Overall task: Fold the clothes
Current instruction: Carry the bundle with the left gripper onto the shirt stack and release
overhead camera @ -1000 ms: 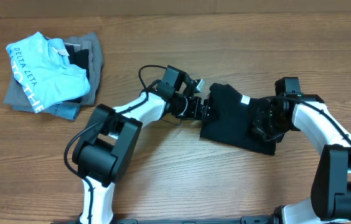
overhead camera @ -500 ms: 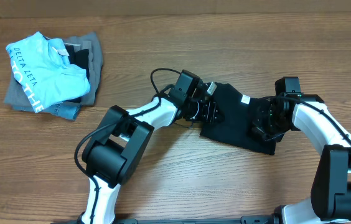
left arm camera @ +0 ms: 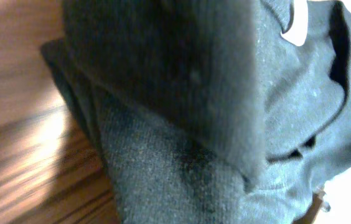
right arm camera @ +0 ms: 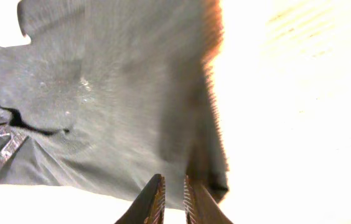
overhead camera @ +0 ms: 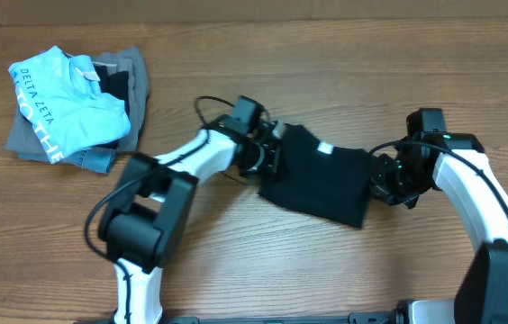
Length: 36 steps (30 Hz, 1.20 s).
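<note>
Closest in, the right wrist view shows the right end effector (right arm camera: pixel 174 190) with its two fingers (right arm camera: pixel 155 198) drawn almost together, only a thin slit between them. Nothing can be made out in that slit, and the edge of the black garment (right arm camera: pixel 101 99) lies just beyond the tips. In the left wrist view dark cloth fills nearly the whole frame, with the white label (left arm camera: pixel 295 28) at the upper right. No fingers can be picked out there, so whether the left end effector (overhead camera: pixel 267 155) is spread or pinching cannot be told.

From overhead, the black garment (overhead camera: pixel 317 180) lies in the middle of the worktop (overhead camera: pixel 236 261), a rough rectangle. Its long axis runs from upper left down to lower right. The left end effector sits right against its upper left end. The right end effector (overhead camera: pixel 387 180) is just beside its right edge, so the cloth lies to the left of it in the frame. Both arms are about equally near, one at each short end.

Farthest off, at the upper left of the frame, a light blue shirt (overhead camera: pixel 60 108) rests on grey garments (overhead camera: pixel 135 79), well apart from the work.
</note>
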Motion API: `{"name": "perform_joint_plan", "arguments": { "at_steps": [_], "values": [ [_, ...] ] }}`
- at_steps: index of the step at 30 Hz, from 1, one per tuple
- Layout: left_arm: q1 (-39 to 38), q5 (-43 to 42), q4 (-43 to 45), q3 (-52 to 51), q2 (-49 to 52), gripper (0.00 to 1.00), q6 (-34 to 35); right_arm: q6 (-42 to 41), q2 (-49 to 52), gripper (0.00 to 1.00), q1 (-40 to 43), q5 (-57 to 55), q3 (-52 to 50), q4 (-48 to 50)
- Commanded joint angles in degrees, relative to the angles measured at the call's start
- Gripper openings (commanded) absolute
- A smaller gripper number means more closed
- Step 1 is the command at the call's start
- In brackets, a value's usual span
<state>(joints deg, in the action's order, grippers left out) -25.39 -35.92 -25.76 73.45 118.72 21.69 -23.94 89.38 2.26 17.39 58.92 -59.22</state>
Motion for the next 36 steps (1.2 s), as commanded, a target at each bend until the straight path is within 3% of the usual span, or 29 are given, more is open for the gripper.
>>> {"name": "perform_joint_plan", "arguments": {
  "at_steps": [1,7,10,20,24,28,36],
  "values": [
    [4.2,6.4,-1.0,-0.5,-6.9,0.04,-4.2,1.5,-3.7,0.15,0.2,0.3,1.7,-0.1],
    [9.0,6.6,-0.5,2.1,-20.2,0.04,-6.5,1.5,-4.4,0.16,0.2,1.7,1.9,-0.1],
    [15.5,7.1,-0.5,6.9,-26.2,0.04,-6.2,1.5,-4.4,0.16,0.2,2.4,1.9,-0.1],
    [32.3,10.7,0.2,16.1,-27.7,0.04,-4.0,1.5,-4.4,0.16,0.2,2.4,1.9,-1.6],
    [38.6,12.1,-4.6,16.1,-27.6,0.04,-3.3,1.5,-4.4,0.16,0.2,2.4,1.9,-1.8],
    [44.2,18.8,-11.0,16.1,-27.6,0.04,-3.7,1.5,-4.4,0.17,0.2,2.4,1.9,-1.6],
    [52.9,23.9,-16.6,16.0,-27.0,0.04,-9.0,1.5,-4.4,0.17,0.2,2.4,1.9,-1.6]
  ]
}}
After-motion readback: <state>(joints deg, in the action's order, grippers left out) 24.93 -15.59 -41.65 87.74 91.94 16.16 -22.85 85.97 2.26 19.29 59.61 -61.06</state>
